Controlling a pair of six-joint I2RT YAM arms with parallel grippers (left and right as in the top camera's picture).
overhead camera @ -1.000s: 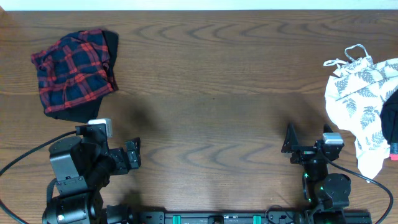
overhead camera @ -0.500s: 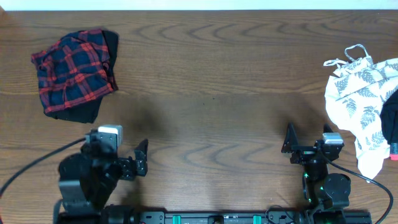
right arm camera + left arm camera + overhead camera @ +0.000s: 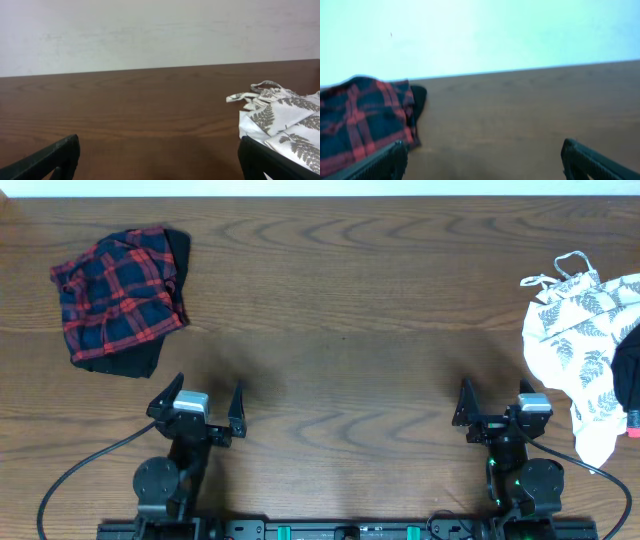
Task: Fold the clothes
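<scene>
Two heaps of clothes lay on the wooden table (image 3: 340, 300), one at each end and well apart. At the far left sat one red-and-navy plaid shirt (image 3: 118, 295), crumpled rather than folded, on top of one black garment (image 3: 150, 358) that showed along the shirt's right and near edges. At the right edge lay one white leaf-print garment (image 3: 575, 345), rumpled, with thin straps trailing toward the far side. One piece of dark cloth (image 3: 630, 370) touched its right side and was cut off by the frame. The two arms sat at the near edge of the table. The left gripper (image 3: 205, 398) was near and a little to the right of the plaid shirt, its two fingers (image 3: 375, 165) spread wide with nothing between them. The right gripper (image 3: 495, 402) was just left of the leaf-print garment, its jaws likewise spread wide and empty. Neither gripper touched any cloth. The middle of the table between the heaps showed bare wood grain. Both wrist views showed a pale wall (image 3: 150, 30) beyond the far edge.
</scene>
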